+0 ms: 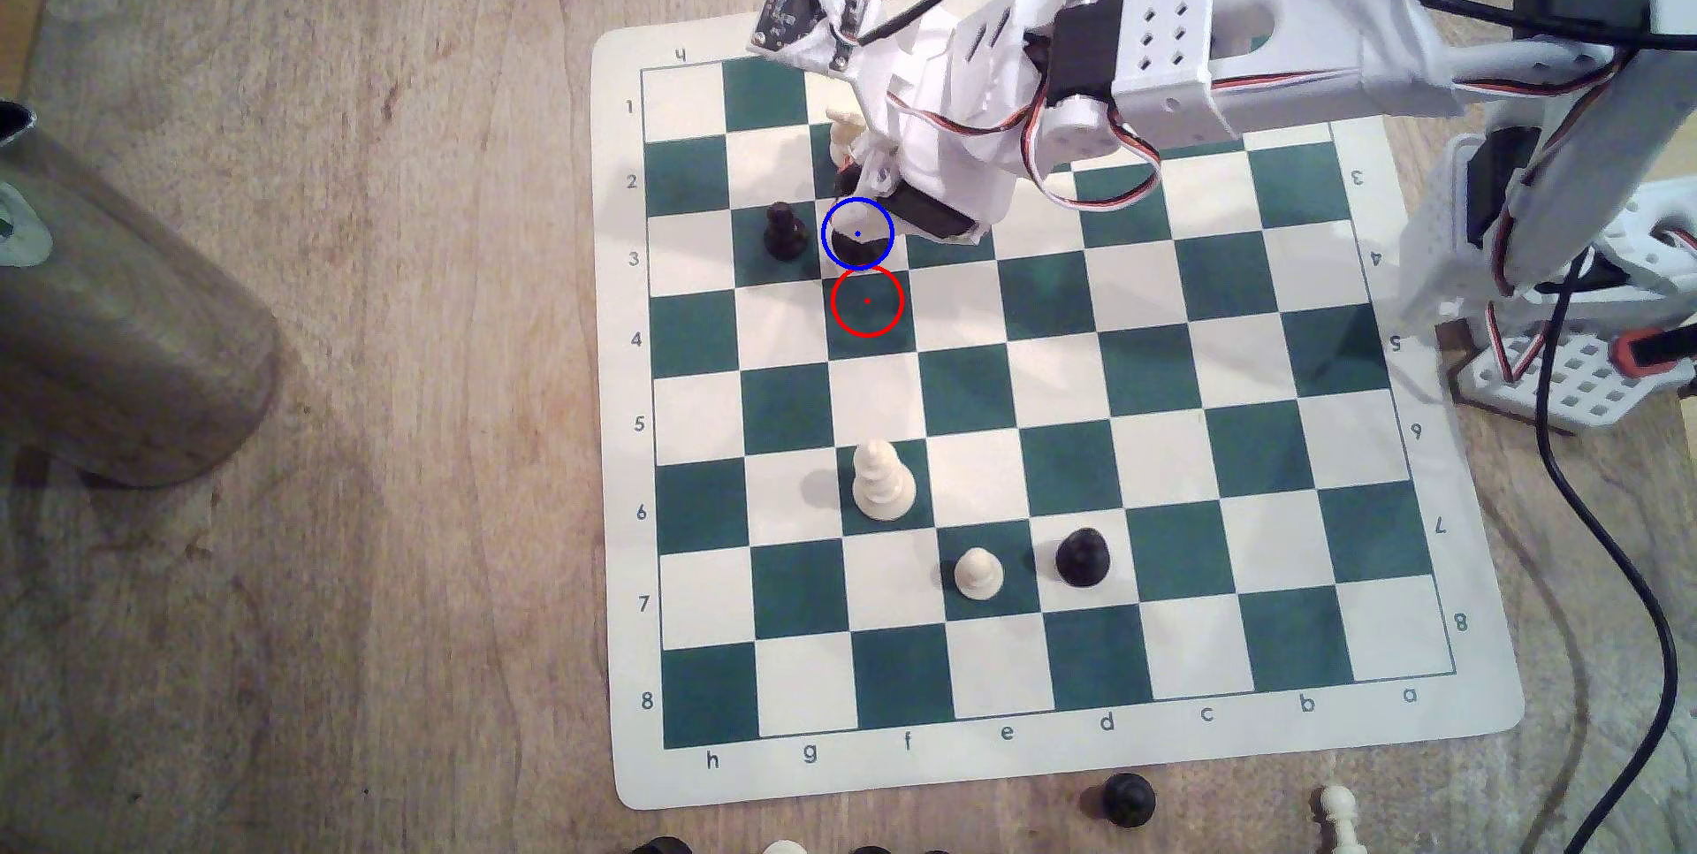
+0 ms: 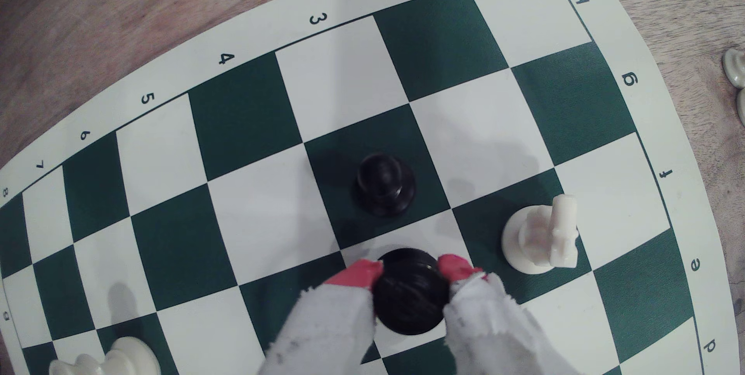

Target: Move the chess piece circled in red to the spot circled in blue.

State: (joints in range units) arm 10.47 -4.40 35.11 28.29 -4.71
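The tall black chess piece (image 2: 409, 290) is seen from above in the wrist view, between two red-tipped fingers (image 2: 358, 272). My gripper (image 2: 409, 268) is shut on it. In the exterior view the gripper (image 1: 895, 202) hangs over the blue-ringed cream square (image 1: 849, 225). The piece's dark base (image 1: 859, 255) shows inside the lower half of the ring. Whether the base touches the board I cannot tell. The red ring (image 1: 867, 300) marks a green square one row nearer, with nothing on it.
A black pawn (image 1: 781, 232) stands one square to the exterior view's left of the ring, and a white knight (image 1: 843, 133) just behind it. Further down the board stand a tall white piece (image 1: 882, 479), a white pawn (image 1: 977, 574) and a squat black piece (image 1: 1082, 557). A metal cylinder (image 1: 110, 303) lies off the board.
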